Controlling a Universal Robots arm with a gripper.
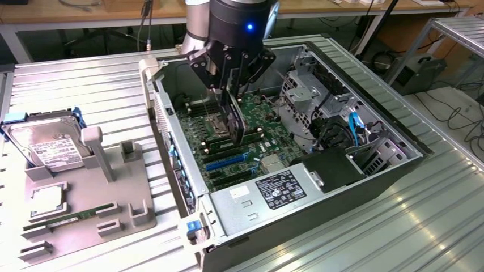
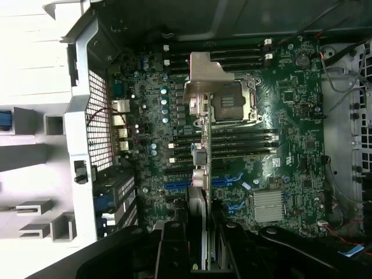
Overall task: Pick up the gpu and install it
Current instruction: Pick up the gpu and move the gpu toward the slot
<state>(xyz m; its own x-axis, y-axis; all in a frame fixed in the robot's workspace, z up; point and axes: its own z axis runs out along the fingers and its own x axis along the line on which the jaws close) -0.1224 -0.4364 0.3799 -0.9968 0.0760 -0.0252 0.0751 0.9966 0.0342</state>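
Gpu [image 1: 239,122] is being held edge-on, clamped between gripper [image 1: 230,90] fingers [image 2: 170,244]. It is being suspended inside open case [image 1: 318,221], seemingly just above motherboard [image 2: 290,151]; any contact is being hidden.

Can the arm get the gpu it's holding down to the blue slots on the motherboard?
Probably yes: the gripper holds the gpu edge-on inside the open case, nothing lying between it and the blue slots.

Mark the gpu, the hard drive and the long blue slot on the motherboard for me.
gpu [image 1: 239,122]: exterior view, middle of the hanging dark card.
hard drive [image 1: 45,146]: exterior view, its silver labelled top.
long blue slot [image 1: 226,162]: exterior view, middle of the slot's blue body.
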